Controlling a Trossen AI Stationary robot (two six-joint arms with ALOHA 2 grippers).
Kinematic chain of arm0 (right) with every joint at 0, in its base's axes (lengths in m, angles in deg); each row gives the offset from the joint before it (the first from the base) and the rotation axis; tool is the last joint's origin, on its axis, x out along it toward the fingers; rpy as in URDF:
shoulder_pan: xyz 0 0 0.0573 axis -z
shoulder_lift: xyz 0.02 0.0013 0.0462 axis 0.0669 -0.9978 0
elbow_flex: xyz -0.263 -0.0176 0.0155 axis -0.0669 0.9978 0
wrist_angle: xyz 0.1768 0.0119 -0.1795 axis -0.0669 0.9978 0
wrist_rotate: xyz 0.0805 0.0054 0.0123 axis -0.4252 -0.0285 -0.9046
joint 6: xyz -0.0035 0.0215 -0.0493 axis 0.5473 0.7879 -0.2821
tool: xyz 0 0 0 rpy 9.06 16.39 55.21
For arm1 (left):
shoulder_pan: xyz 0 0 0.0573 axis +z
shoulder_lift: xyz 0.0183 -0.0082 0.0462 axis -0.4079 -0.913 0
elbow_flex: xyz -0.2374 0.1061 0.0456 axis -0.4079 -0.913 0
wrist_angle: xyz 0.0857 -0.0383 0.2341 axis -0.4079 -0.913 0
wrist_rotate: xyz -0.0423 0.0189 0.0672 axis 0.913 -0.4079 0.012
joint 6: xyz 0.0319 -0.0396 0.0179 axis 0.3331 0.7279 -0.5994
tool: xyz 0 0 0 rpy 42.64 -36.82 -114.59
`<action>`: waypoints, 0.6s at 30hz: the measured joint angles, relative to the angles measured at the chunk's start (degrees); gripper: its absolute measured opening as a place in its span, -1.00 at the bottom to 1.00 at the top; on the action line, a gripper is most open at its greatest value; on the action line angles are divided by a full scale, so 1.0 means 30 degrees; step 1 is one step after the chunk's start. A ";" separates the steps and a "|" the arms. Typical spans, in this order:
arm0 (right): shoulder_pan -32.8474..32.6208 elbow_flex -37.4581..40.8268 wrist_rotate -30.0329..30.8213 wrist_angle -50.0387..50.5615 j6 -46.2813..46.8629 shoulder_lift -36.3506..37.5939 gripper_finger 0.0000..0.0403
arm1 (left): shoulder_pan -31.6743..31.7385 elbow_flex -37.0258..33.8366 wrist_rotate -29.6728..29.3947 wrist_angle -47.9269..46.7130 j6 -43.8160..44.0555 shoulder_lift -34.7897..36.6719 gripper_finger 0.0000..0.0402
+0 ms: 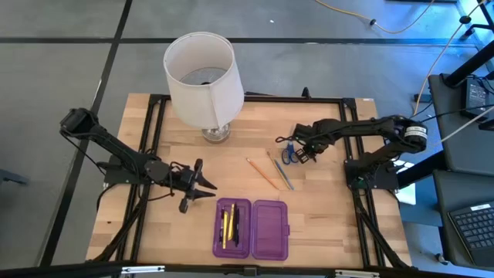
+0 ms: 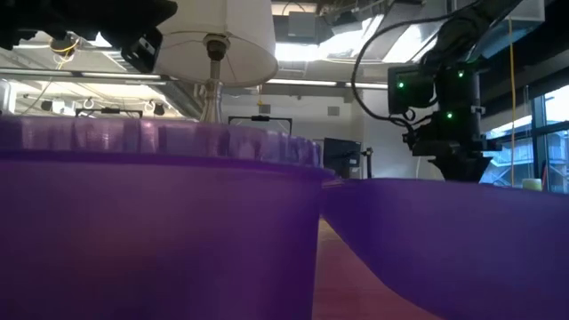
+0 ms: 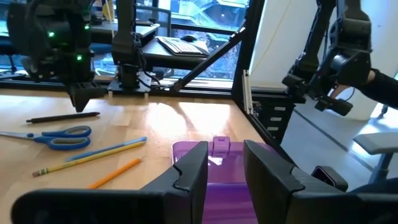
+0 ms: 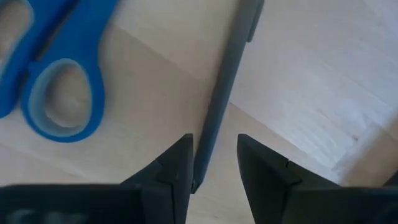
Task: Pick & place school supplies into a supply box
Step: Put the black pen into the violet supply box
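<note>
At the left of the high view the left gripper (image 1: 207,185) waits, jaws apart and empty. The purple supply box (image 1: 251,228) lies open at bottom middle, blocking most of the low view. Right gripper (image 4: 214,163) straddles a dark pen (image 4: 225,93), fingers apart, beside blue scissors (image 4: 59,93) on the wooden table (image 1: 324,208)

The left gripper (image 1: 207,184) hovers at nine o'clock on the desk, arm reaching inward, jaws slightly parted and empty. The right gripper (image 1: 297,148) points straight down at two o'clock, jaws narrowly apart.
</note>
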 joint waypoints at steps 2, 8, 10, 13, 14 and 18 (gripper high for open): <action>0.0171 0.0000 0.0000 -0.0043 -0.0342 -0.0246 -0.36 | -0.0082 0.0000 0.0000 0.0000 -0.0010 0.0000 -0.53; 0.0442 0.0000 -0.0165 -0.0865 -0.0923 -0.0860 -0.36 | -0.0108 0.0000 0.0000 0.0000 -0.0017 0.0000 -0.53; 0.0445 0.0000 -0.0299 -0.1055 -0.0965 -0.1109 -0.36 | -0.0108 0.0000 0.0000 0.0000 -0.0031 0.0000 -0.53; 0.0603 0.0000 -0.0357 -0.1035 -0.0993 -0.1650 -0.36 | -0.0108 0.0000 0.0000 -0.0007 -0.0031 -0.0007 -0.53; 0.0662 -0.0006 -0.0377 -0.1022 -0.1024 -0.1851 -0.36 | -0.0108 0.0000 0.0000 -0.0007 -0.0041 -0.0007 -0.53; 0.1027 -0.0109 -0.0806 -0.1069 -0.1556 -0.2531 -0.36 | -0.0108 0.0000 0.0000 -0.0015 -0.0046 -0.0007 -0.53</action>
